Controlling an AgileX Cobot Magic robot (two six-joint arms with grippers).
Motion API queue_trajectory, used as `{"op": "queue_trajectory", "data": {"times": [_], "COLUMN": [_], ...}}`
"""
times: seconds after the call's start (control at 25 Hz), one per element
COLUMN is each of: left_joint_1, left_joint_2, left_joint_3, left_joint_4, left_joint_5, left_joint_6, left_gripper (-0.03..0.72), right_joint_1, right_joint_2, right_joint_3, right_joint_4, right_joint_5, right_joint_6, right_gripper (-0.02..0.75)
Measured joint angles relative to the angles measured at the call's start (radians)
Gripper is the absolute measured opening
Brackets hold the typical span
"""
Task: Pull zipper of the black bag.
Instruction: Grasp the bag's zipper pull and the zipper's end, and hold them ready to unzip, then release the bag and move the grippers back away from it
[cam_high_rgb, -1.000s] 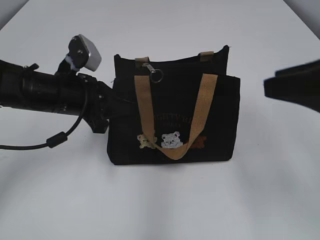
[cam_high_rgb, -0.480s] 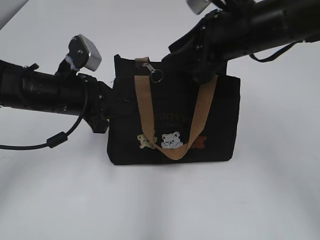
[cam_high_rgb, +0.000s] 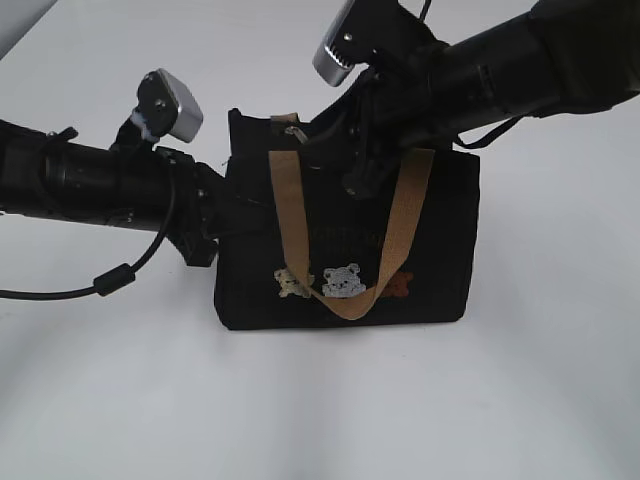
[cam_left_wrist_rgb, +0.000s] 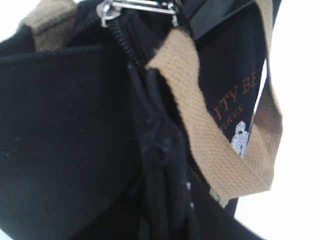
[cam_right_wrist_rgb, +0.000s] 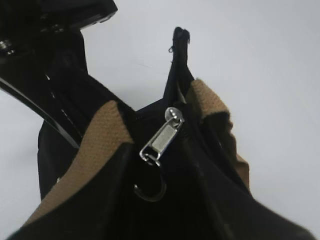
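Bag update for you: the black bag (cam_high_rgb: 345, 240) stands upright on the white table (cam_high_rgb: 320, 400), tan handle (cam_high_rgb: 290, 215) looping down its front over the little bear patches (cam_high_rgb: 342, 280).

Your left gripper (cam_high_rgb: 222, 205) comes in from the left side and is pressed into the bag's left edge. In the left wrist view you get the zipper pull, the tan strap and bunched black fabric right up against the lens, so it looks pinched nearly closed on the bag's side, but you can't actually see the fingers there.

Your right gripper (cam_high_rgb: 350, 150) reaches across the top of the bag, near its upper left corner. The zipper (cam_right_wrist_rgb: 161, 137) is right there at the top seam: silver pull with the dark ring (cam_right_wrist_rgb: 150, 187) hanging under it, sitting between the two tan strap ends. In the right wrist view the jaws stand partly apart with the pull in the gap, and you can't tell if either finger touches it.
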Motion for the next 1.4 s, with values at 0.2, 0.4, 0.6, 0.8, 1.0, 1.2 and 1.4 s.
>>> {"op": "queue_trajectory", "data": {"times": [0.2,0.4,0.6,0.8,1.0,1.2,1.4], "left_joint_1": [0.000,0.000,0.000,0.000,-0.001,-0.004,-0.004], "left_joint_2": [0.000,0.000,0.000,0.000,0.000,-0.031,-0.117], "left_joint_3": [0.000,0.000,0.000,0.000,0.000,0.000,0.000], "left_joint_4": [0.000,-0.002,-0.004,-0.004,-0.004,0.112,0.575], "left_joint_5": [-0.001,-0.003,0.003,-0.002,-0.009,-0.098,-0.141], "left_joint_6": [0.000,0.000,0.000,0.000,-0.016,-0.405,-1.075], "left_gripper": [0.065,0.065,0.065,0.065,0.082,0.419,0.422], "right_joint_1": [0.000,-0.016,-0.140,-0.319,-0.289,-0.257,-0.257], "right_joint_2": [0.005,-0.029,-0.096,-0.151,-0.170,-0.224,-0.327], "right_joint_3": [0.000,0.000,0.001,0.000,0.000,0.000,0.000], "right_joint_4": [0.000,-0.011,-0.150,-0.408,-0.424,-0.419,-0.565], "right_joint_5": [0.000,0.001,0.082,0.255,0.270,0.386,0.534], "right_joint_6": [0.013,0.146,0.392,0.690,0.773,0.884,1.221], "right_gripper": [0.071,0.001,-0.001,-0.001,0.110,0.454,0.496]}}
